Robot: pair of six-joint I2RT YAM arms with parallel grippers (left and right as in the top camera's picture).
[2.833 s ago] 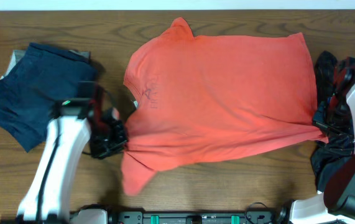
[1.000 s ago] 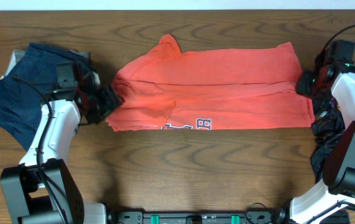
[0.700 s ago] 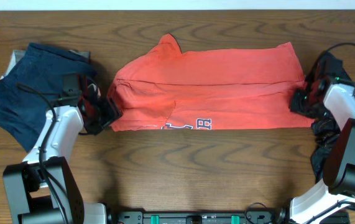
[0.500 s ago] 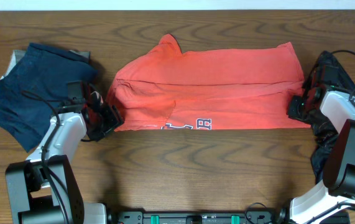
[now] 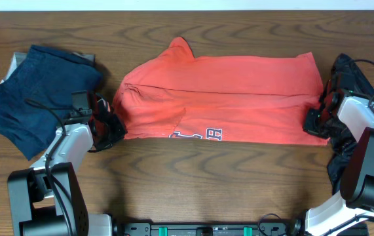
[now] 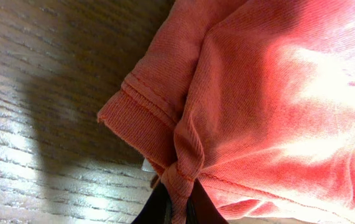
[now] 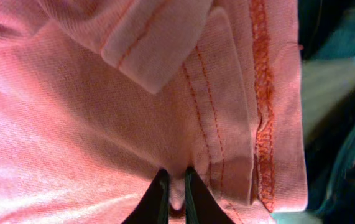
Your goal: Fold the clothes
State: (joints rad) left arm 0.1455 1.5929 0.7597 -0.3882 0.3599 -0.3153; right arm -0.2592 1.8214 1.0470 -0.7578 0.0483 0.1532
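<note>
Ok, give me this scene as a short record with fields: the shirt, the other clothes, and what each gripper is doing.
shirt: coral-red, folded over, lying across mid-table, lettering showing at its near edge
left gripper: shut on a pinch of the shirt's left end
right gripper: shut on a pinch of the shirt's right end
navy clothes: pile at the far left, apart from the shirt
black garment: heap at the right edge, by the right arm
table: dark wood
</note>
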